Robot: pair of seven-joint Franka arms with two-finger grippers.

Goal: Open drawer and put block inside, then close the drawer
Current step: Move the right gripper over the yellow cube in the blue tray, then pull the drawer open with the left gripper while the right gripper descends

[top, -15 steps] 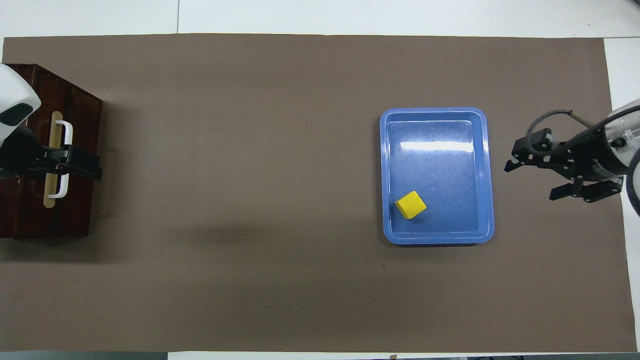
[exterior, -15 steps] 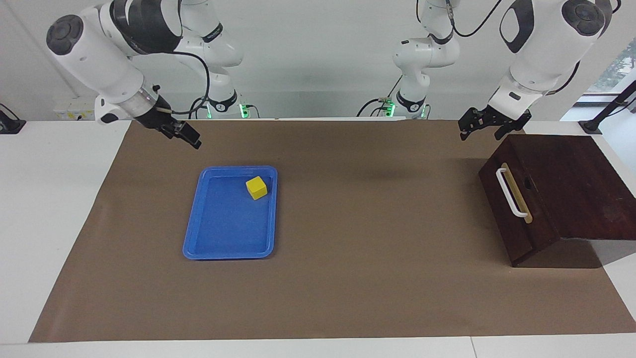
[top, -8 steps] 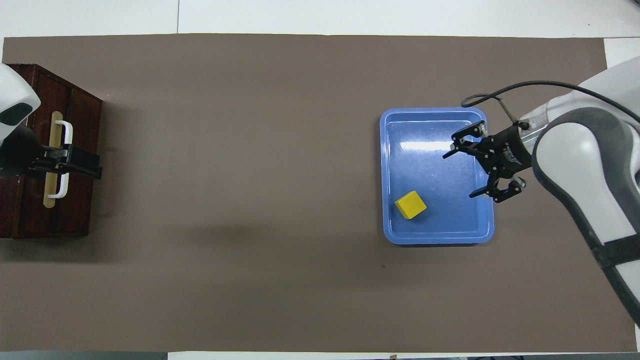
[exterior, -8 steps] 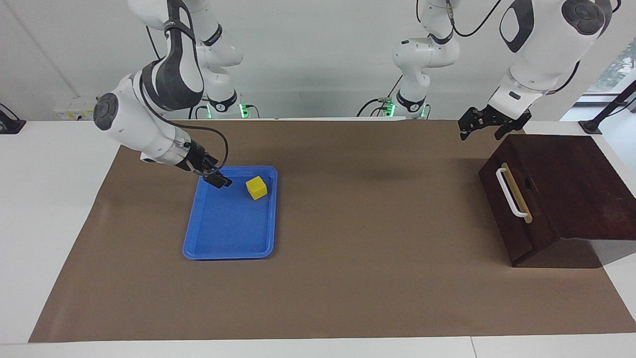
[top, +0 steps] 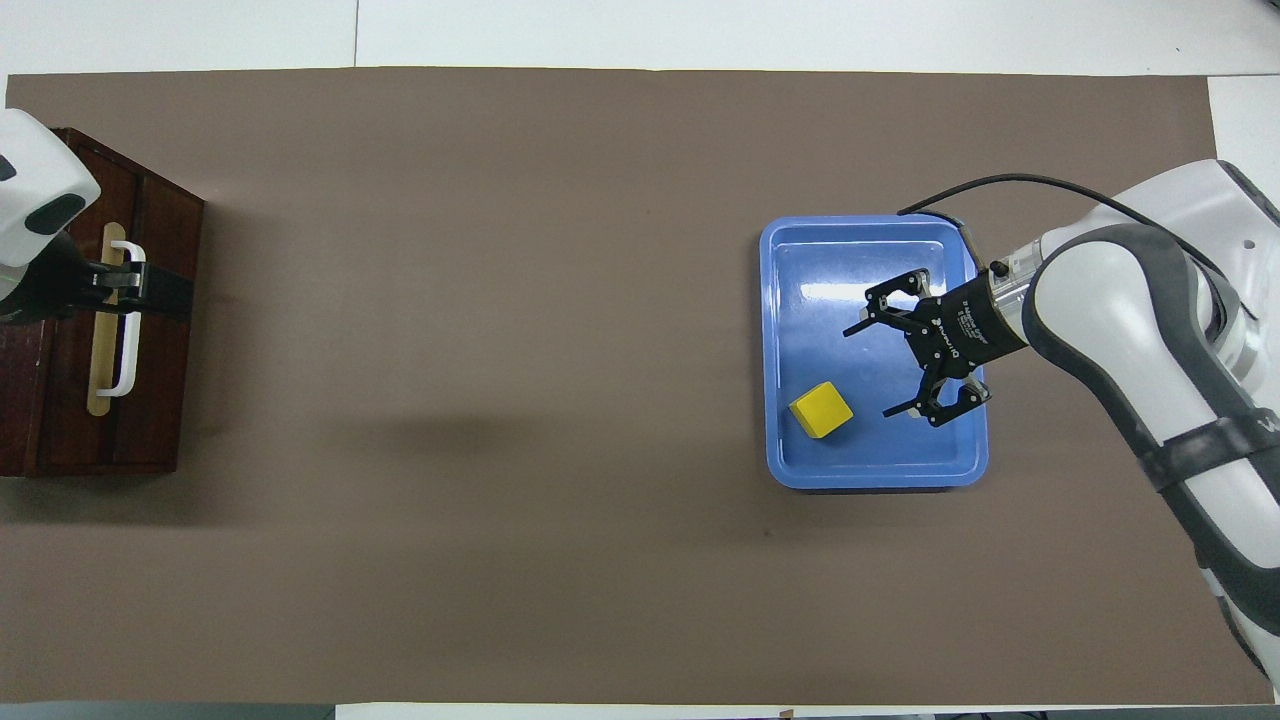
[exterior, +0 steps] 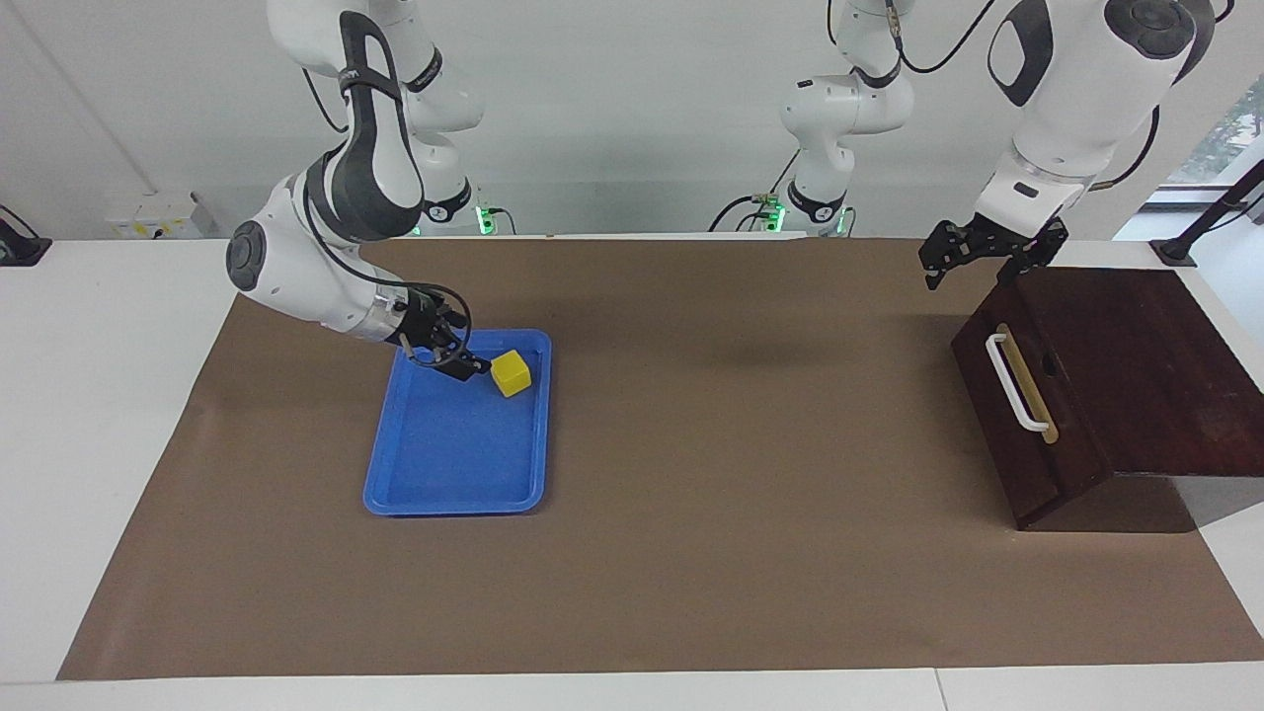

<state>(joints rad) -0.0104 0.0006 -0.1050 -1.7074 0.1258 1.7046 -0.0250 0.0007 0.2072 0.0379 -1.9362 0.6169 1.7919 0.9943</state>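
Observation:
The drawer (exterior: 1037, 449) (top: 165, 400) is shut in its dark wooden cabinet at the left arm's end of the table, and its white handle (exterior: 1015, 383) (top: 124, 335) is untouched. The yellow block (exterior: 512, 373) (top: 821, 410) lies in the blue tray (exterior: 454, 509) (top: 875, 480), in the part nearer to the robots. My right gripper (exterior: 472, 357) (top: 870, 370) hangs open low over the tray, close beside the block and not touching it. My left gripper (exterior: 963, 269) (top: 165, 297) is open in the air over the cabinet's upper edge, clear of the handle.
A brown mat (exterior: 750, 553) (top: 500, 450) covers most of the white table (exterior: 109, 395). The cabinet's dark top (exterior: 1155, 365) is flat and level.
My right arm has swung in from the table's end and come down over the tray, ending beside the block. My left gripper has shifted slightly over the cabinet.

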